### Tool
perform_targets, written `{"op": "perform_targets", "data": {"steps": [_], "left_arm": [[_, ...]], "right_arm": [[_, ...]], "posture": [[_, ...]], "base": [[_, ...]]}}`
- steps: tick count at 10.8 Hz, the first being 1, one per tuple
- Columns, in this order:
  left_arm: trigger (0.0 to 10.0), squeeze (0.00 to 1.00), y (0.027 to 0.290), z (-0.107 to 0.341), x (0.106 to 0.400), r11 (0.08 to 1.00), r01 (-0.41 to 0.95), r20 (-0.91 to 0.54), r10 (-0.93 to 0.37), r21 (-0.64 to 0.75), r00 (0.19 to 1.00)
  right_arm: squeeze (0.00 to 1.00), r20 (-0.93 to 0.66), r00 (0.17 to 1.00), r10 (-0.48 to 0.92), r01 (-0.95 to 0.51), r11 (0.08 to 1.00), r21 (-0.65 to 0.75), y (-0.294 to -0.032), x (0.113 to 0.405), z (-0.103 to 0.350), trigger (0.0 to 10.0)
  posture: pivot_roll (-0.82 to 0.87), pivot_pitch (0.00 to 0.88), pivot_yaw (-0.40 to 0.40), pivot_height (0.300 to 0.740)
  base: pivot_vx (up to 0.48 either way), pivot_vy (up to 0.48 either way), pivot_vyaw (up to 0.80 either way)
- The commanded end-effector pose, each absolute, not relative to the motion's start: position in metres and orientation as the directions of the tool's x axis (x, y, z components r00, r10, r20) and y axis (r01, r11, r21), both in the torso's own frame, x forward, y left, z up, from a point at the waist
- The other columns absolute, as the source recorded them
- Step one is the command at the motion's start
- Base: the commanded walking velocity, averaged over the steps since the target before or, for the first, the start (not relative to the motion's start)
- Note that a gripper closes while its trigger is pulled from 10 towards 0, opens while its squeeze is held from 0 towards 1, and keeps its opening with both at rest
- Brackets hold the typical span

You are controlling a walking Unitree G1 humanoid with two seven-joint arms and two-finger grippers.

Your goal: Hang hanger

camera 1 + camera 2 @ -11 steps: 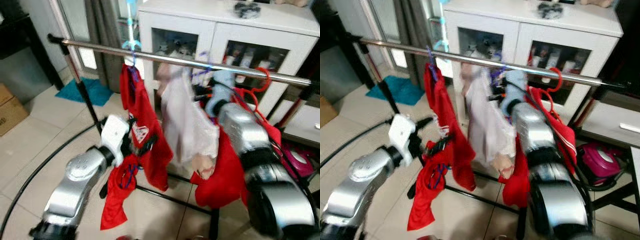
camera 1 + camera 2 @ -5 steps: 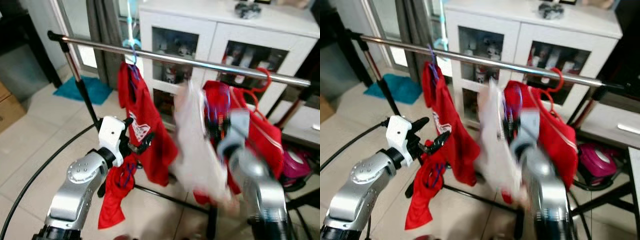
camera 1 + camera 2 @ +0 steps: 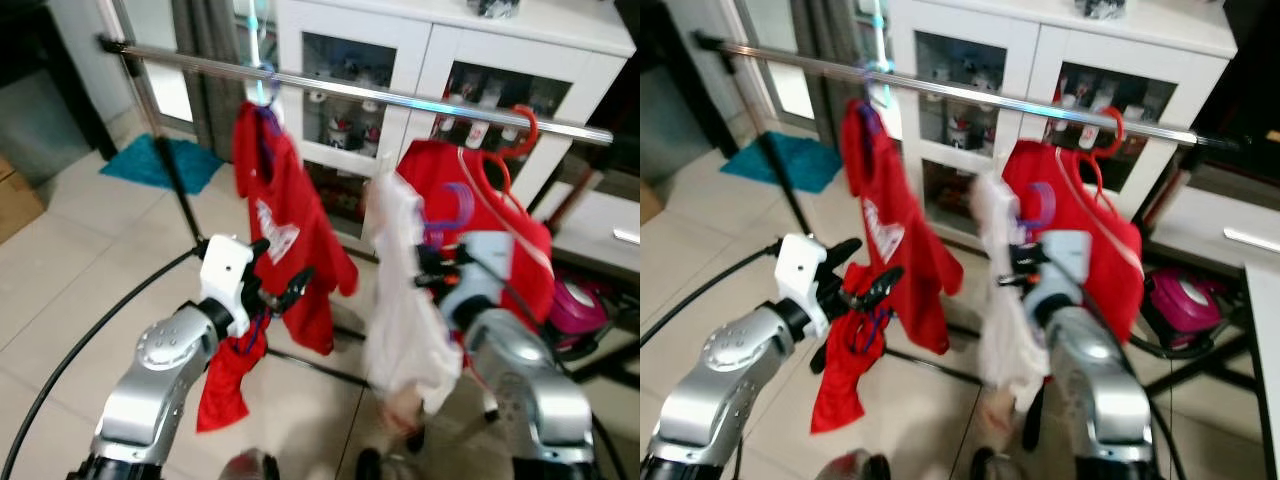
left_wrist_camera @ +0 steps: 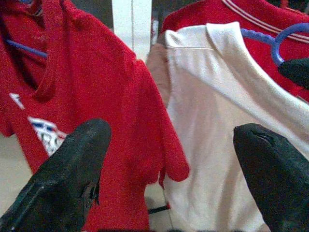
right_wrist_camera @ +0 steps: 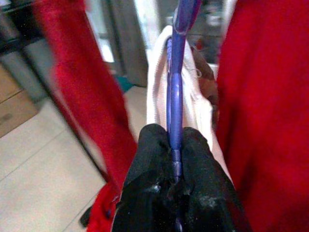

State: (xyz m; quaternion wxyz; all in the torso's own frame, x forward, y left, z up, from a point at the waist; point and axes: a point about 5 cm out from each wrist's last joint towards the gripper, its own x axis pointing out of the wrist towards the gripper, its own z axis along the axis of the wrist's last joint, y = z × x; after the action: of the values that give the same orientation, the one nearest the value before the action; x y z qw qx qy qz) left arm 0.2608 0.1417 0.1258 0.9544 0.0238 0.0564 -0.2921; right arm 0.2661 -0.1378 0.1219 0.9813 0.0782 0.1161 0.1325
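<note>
Fingers of my right gripper (image 5: 175, 193) press together on the thin stem of a purple plastic hanger (image 5: 176, 96), its hook (image 3: 452, 208) curling up below the rail, not yet on it. Draped from that hanger is one white garment (image 3: 405, 310), soft and crumpled, hanging in loose folds down past my silver right forearm (image 3: 525, 385).

My left gripper (image 4: 169, 159) is spread wide, two matte black fingers (image 4: 63, 179) holding nothing, pointing at cloth. In the head view, it (image 3: 275, 290) sits in front of the middle of a red T-shirt (image 3: 285, 240) with a white printed badge on the chest. That shirt hangs from a purple hanger on the shiny chrome rail (image 3: 350, 92), a straight round bar on a black stand.

Counting reds: that shirt on the left, a second red garment (image 3: 500, 235) on a red plastic hanger (image 3: 515, 140) at the rail's right, and a third red piece (image 3: 228, 378) dangling limp below my left wrist. Three red, one white.

Behind the rail stands a white cabinet (image 3: 430, 55) with glass doors. Pale glossy tiles (image 3: 70, 270) cover the floor, with a teal mat (image 3: 160, 163) on them and a curved black cable (image 3: 90, 330) in the air above them.
</note>
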Motion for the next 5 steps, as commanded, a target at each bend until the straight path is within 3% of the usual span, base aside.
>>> {"op": "perform_targets", "data": {"steps": [1,5], "left_arm": [[10.0,0.00,0.1396,0.1277,0.2610,0.825,0.565,-0.114,-0.560,0.013,0.820],[10.0,0.00,0.1335,0.1285,0.2631,0.809,0.587,-0.111,-0.583,0.003,0.805]], "right_arm": [[0.00,-0.181,0.941,0.285,-0.253,0.951,0.180,-0.1397,0.2647,0.1306,0.0],[0.00,-0.188,0.940,0.286,-0.253,0.950,0.180,-0.1432,0.2569,0.1311,0.0]], "posture": [[-0.06,0.000,-0.003,0.740],[-0.08,0.000,0.019,0.740]], "base": [[-0.304,0.000,0.00],[-0.295,0.000,0.00]]}}
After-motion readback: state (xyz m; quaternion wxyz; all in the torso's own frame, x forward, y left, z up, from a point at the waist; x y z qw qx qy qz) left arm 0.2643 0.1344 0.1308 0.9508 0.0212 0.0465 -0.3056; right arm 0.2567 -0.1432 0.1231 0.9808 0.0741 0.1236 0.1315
